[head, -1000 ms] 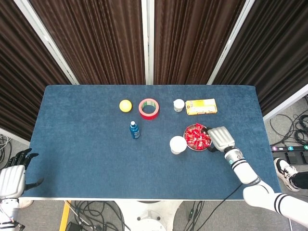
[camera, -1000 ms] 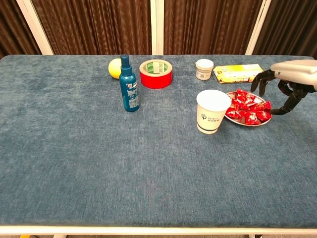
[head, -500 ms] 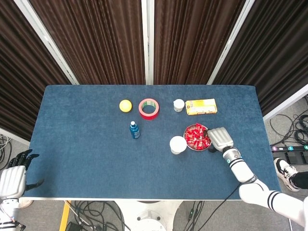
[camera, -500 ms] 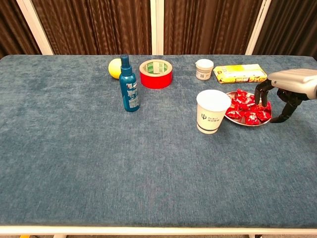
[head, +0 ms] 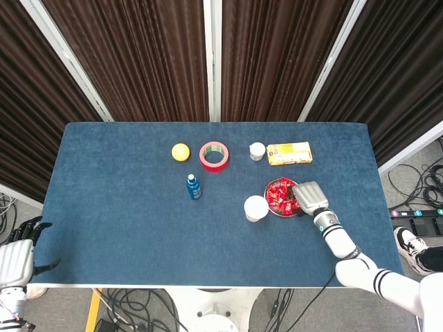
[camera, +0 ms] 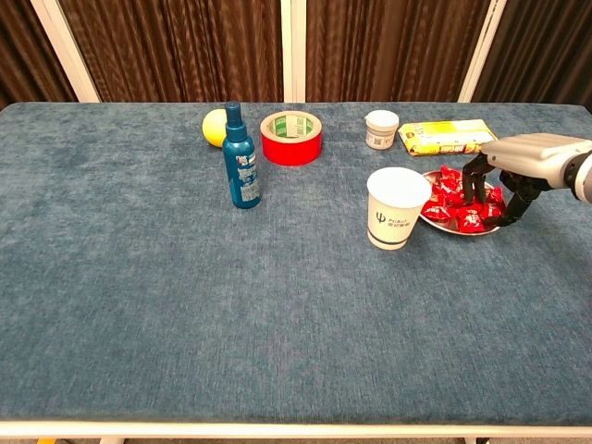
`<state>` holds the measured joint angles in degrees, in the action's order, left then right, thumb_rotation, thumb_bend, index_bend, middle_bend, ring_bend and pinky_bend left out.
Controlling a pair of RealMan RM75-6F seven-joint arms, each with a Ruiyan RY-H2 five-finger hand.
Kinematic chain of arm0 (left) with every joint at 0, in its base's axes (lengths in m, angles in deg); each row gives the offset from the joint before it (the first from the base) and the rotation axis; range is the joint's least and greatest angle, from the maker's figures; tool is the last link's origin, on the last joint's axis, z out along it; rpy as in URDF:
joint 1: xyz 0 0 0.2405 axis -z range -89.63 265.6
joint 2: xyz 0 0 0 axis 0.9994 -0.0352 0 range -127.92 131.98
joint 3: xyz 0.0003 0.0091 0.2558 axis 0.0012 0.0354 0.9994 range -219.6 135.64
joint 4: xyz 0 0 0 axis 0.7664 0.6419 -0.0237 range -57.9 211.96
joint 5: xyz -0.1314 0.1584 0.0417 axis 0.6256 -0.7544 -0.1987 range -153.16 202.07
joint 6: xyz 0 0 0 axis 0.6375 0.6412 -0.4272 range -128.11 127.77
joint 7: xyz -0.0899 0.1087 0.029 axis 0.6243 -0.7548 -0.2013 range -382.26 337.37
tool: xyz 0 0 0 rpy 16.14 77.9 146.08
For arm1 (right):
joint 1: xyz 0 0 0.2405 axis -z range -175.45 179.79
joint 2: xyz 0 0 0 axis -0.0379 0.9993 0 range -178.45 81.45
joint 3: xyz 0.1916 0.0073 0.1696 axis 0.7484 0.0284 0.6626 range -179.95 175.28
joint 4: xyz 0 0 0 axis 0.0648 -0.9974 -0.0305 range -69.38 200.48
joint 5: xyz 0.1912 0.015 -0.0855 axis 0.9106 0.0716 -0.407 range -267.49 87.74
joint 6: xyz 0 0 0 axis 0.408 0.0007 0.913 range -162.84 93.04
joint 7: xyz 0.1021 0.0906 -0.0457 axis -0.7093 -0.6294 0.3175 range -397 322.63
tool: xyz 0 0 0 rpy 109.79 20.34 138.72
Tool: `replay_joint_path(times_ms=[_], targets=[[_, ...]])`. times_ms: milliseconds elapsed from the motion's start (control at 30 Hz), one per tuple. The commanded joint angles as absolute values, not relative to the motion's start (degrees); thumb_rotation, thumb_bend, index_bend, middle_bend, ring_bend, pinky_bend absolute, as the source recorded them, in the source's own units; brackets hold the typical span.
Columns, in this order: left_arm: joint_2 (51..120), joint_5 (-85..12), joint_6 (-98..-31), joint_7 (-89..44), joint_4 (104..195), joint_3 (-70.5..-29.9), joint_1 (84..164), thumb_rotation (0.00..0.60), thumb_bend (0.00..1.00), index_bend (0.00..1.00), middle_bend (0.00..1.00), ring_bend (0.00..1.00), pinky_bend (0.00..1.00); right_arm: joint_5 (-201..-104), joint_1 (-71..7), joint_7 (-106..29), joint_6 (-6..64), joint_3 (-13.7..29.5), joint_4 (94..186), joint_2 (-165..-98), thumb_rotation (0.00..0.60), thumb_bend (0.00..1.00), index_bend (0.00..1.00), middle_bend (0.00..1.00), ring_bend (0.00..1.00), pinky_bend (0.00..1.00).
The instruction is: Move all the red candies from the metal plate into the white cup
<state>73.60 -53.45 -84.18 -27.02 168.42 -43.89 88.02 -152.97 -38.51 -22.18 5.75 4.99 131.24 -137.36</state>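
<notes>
**Right hand drops onto the candy pile**

Over the last second our right hand (camera: 504, 180) has slid inward and lowered: it was poised at the right edge of the metal plate (camera: 462, 230), and now its fingers (camera: 472, 185) reach down into the red candies (camera: 455, 199). They are spread and curved around the pile; we cannot tell whether any candy is pinched yet. The plate sits just right of the white cup (camera: 397, 207), nearly touching it, and the candies remain heaped on it. We judge the first pick is only starting. Our left hand (head: 17, 252) hangs open, well left of the cup, off the table.
</notes>
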Motion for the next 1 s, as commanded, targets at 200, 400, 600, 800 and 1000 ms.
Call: replay_joint_path(times_ms=[200,400,600,800,1000], targets=[[73.6,-53.3,-84.3,-26.6,168.2,-43.9,87.7,0.600,0.05,0.30,0.22,0.14,0.19,-152.4,-38.9,-22.3,6.0,5.1,129.2,-139.0,0.600,0.28,0.54,0.54,0.83,1.00],[73.7,-53.4,-84.5,-26.6,168.1,-43.8,87.5,0.600,0.05,0.30,0.22,0.14,0.19,-152.9,-38.9,-24.3,6.8,5.8,129.4,-138.7,0.600,0.33,0.60,0.58,0.85,1.00],[73.3,-53.5,-84.8,-26.7,168.4,-44.1,87.5,0.600,0.05,0.30,0.22,0.14,0.19,-155.9,-38.2,-27.2,11.2,7.8,136.9,-133.6,0.600,0.33,0.60,0.58,0.85,1.00],[73.2,-53.9,-85.3,-26.8,168.7,-44.0,87.3,0.600,0.05,0.30,0.22,0.14,0.19,-162.1,-37.5,-32.4,15.6,9.2,149.1,-127.3,0.600,0.33,0.60,0.58,0.85,1.00],[73.3,-53.9,-85.4,-26.7,168.7,-44.1,87.2,0.600,0.05,0.30,0.22,0.14,0.19,-164.8,-39.4,-32.8,14.3,8.7,153.1,-127.1,0.600,0.33,0.60,0.54,0.84,1.00]])
